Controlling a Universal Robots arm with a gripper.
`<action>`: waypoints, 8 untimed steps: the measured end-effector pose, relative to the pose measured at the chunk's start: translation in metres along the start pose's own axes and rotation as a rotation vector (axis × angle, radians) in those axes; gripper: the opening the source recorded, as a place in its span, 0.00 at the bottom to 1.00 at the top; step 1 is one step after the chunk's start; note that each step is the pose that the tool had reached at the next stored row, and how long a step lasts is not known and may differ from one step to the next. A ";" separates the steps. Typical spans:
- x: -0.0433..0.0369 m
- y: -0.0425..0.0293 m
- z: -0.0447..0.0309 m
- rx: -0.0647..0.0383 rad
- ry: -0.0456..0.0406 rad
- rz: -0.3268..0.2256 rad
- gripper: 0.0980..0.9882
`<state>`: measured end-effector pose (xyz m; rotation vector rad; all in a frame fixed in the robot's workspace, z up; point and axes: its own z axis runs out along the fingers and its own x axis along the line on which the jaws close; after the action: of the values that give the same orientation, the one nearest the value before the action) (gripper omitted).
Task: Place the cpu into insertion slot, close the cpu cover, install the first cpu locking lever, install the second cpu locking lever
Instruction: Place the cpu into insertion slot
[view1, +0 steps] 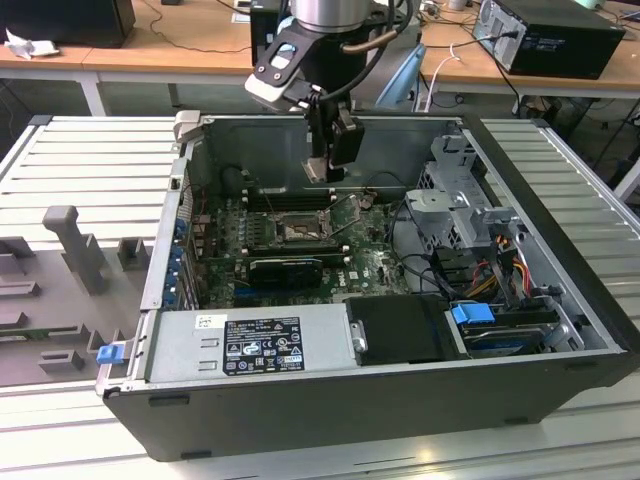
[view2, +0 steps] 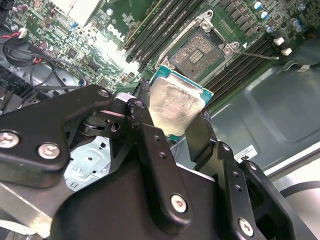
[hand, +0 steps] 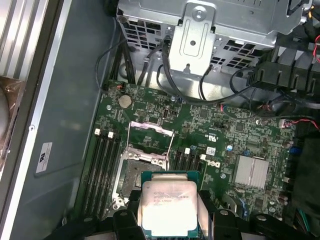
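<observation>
At the exterior view's left, grey fixtures (view1: 70, 245) lie on the counter (view1: 60, 440) beside the open computer case (view1: 300, 400). Inside the case, locate the insertion slot (view1: 297, 231): its pin field is bare and the cpu cover (hand: 149, 157) stands raised. Above the slot, the end effector (view1: 318, 172) is clamped on the cpu (view2: 175, 105), with the chip clear of the socket. Treat all four steps as outstanding: cpu not seated, cover open, and the locking levers (view2: 257, 54) judged unlatched.

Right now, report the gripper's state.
The gripper is shut on the cpu, which is not yet in the insertion slot.
</observation>
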<state>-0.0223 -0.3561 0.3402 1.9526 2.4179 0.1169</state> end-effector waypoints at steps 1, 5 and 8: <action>0.0000 -0.0001 0.0018 0.000 0.0000 0.000 0.48; -0.0001 -0.0005 0.0066 0.000 -0.0003 0.002 0.48; -0.0002 -0.0006 0.0077 0.000 -0.0006 0.007 0.48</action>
<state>-0.0222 -0.3561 0.3324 1.9606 2.4111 0.1165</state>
